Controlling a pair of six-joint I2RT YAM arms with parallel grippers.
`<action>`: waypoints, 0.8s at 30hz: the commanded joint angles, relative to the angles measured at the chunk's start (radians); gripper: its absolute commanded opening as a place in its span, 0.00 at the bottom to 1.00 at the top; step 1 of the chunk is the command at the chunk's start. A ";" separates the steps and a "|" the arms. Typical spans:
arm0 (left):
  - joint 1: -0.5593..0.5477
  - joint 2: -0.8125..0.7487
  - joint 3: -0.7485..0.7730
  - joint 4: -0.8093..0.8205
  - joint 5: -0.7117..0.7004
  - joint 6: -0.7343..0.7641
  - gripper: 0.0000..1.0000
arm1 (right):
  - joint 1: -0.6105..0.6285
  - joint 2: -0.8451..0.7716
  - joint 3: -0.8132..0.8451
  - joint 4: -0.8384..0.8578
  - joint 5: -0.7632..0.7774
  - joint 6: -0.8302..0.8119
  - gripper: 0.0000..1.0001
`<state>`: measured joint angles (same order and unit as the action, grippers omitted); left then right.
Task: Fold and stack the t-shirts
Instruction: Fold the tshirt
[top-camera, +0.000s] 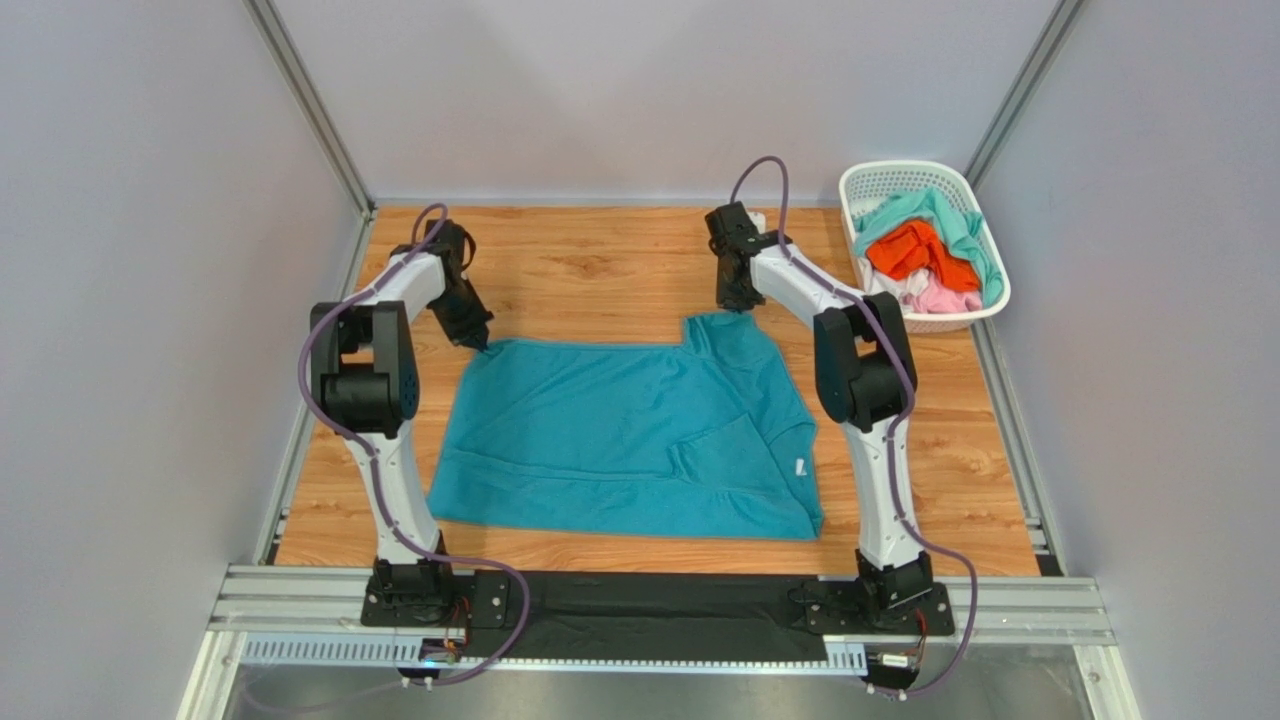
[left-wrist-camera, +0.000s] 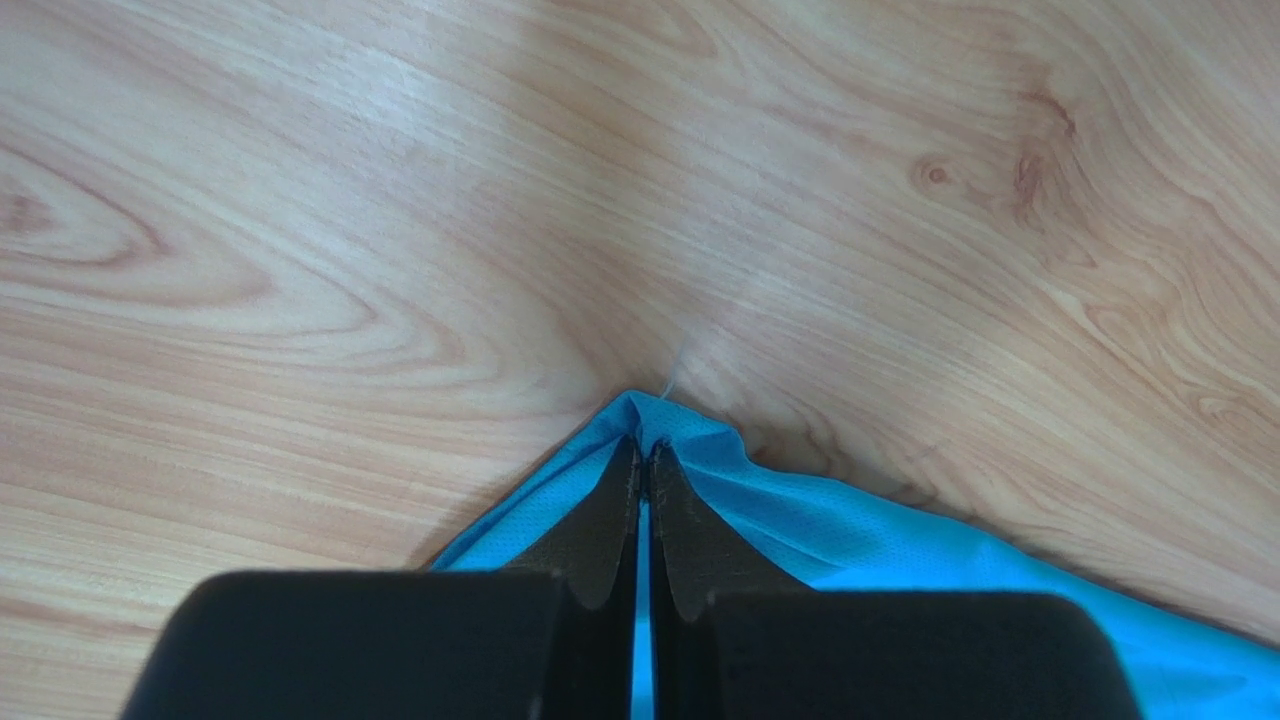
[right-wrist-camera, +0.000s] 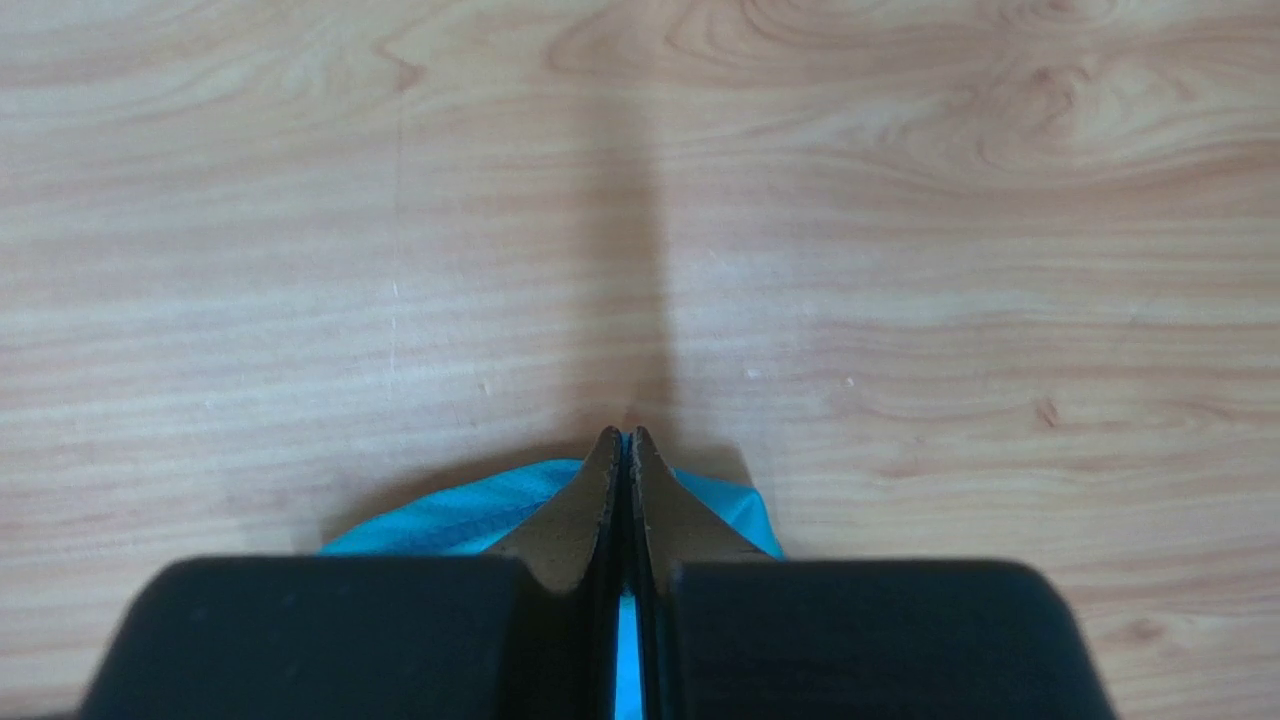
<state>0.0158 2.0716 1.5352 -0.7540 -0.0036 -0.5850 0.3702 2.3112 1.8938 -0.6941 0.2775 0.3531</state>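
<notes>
A teal-blue t-shirt (top-camera: 624, 435) lies spread on the wooden table, partly folded, with its white neck label (top-camera: 801, 468) at the right. My left gripper (top-camera: 478, 339) is shut on the shirt's far left corner; the left wrist view shows the gripper (left-wrist-camera: 646, 447) with blue fabric (left-wrist-camera: 842, 525) pinched between its jaws. My right gripper (top-camera: 735, 306) is shut on the shirt's far right corner; the right wrist view shows the gripper (right-wrist-camera: 621, 438) with blue cloth (right-wrist-camera: 451, 513) in its jaws. Orange (top-camera: 906, 248), mint-green (top-camera: 947, 210) and pale pink (top-camera: 935, 297) shirts lie in the basket.
A white plastic lattice basket (top-camera: 875, 182) stands at the far right corner of the table. Grey walls close in the table on three sides. A metal rail (top-camera: 661, 600) with the arm bases runs along the near edge.
</notes>
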 joint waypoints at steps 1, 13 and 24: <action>0.006 -0.088 -0.033 0.007 0.034 0.005 0.00 | 0.010 -0.140 -0.074 0.030 0.000 -0.020 0.00; 0.004 -0.375 -0.299 0.102 0.028 -0.016 0.00 | 0.078 -0.563 -0.489 0.131 -0.051 -0.023 0.00; 0.004 -0.582 -0.475 0.134 0.037 -0.021 0.00 | 0.116 -0.867 -0.780 0.091 -0.041 0.029 0.00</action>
<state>0.0154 1.5543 1.0870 -0.6487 0.0231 -0.6003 0.4805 1.5318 1.1503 -0.5945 0.2333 0.3573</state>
